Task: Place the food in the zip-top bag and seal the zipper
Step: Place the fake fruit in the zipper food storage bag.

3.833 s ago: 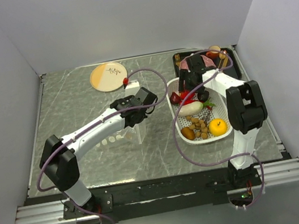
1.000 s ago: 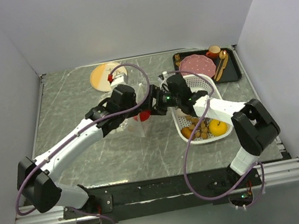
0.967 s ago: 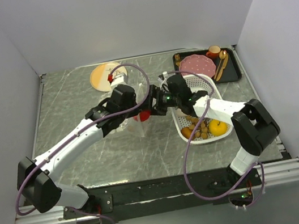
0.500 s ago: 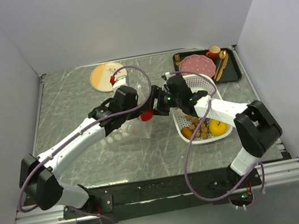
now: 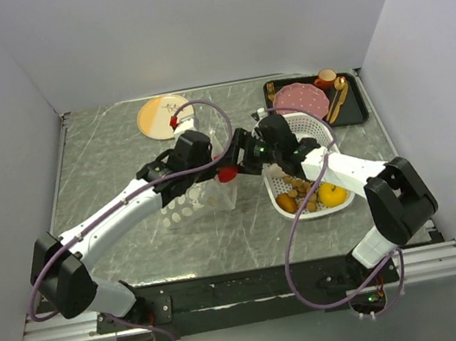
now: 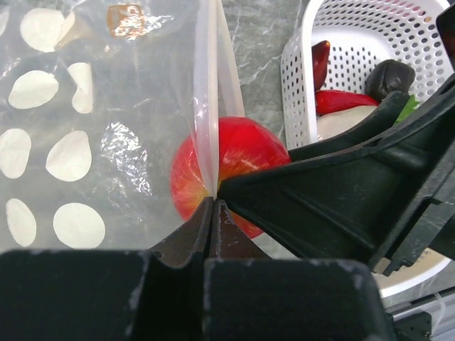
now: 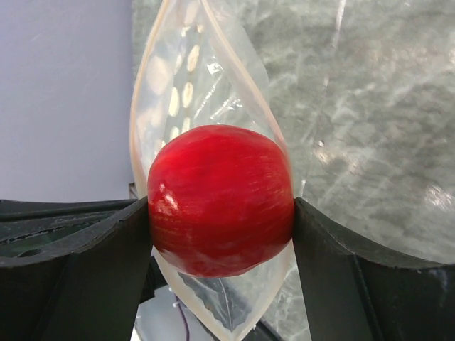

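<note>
Right wrist view: right gripper (image 7: 221, 234) jaws clamp red apple (image 7: 220, 188) at zip-top bag (image 7: 178, 92) mouth; left gripper (image 6: 213, 204) jaws pinch zipper (image 6: 206, 92). Seems partly inside; push deeper before release.

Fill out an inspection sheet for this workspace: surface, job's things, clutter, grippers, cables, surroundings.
Surface: grey marbled tabletop.
Job's things: clear dotted zip-top bag held up by its white zipper strip; red apple at the bag's mouth; yellow fruit, nuts and other food in the white basket.
Clutter: round orange-and-cream plate; black tray with pink plate and utensils.
Grippers: left gripper shut on the zipper strip; right gripper shut on the red apple.
Cables: purple cable looping along each arm.
Surroundings: pale walls on three sides; metal rail at the near edge.
</note>
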Controlling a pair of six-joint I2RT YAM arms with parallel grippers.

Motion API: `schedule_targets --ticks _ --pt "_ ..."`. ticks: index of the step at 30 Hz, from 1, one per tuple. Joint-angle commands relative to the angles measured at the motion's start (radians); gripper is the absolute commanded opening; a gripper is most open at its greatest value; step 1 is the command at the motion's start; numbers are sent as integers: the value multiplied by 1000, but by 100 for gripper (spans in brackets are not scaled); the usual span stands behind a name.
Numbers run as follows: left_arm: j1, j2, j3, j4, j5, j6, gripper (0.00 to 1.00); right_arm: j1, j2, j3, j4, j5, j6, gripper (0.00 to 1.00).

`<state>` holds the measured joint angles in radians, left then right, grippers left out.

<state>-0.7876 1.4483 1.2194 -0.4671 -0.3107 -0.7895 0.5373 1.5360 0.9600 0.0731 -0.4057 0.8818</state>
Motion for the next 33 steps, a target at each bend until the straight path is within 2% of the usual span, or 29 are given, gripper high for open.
schedule_targets --ticks 1,4,11,19,23,25,27,33 --pt "1 -14 -14 16 19 -7 1 19 -23 78 -93 103 -62 0" --pt "2 -32 -12 12 9 -7 1 18 -31 91 -162 183 -118 0" --pt "7 -51 9 -4 -2 1 1 24 -19 105 -216 220 -165 0" --pt "10 -45 -18 30 44 -10 1 26 -88 48 -20 61 -116 0" --pt "10 -34 -4 34 58 -2 1 46 -50 91 -24 25 -142 0" --pt "10 -32 5 36 55 3 1 68 -34 114 -53 64 -164 0" --pt "10 -38 5 42 51 9 1 70 13 123 -65 12 -153 0" --pt "10 -69 -14 67 50 10 1 72 84 71 48 -83 -103 0"
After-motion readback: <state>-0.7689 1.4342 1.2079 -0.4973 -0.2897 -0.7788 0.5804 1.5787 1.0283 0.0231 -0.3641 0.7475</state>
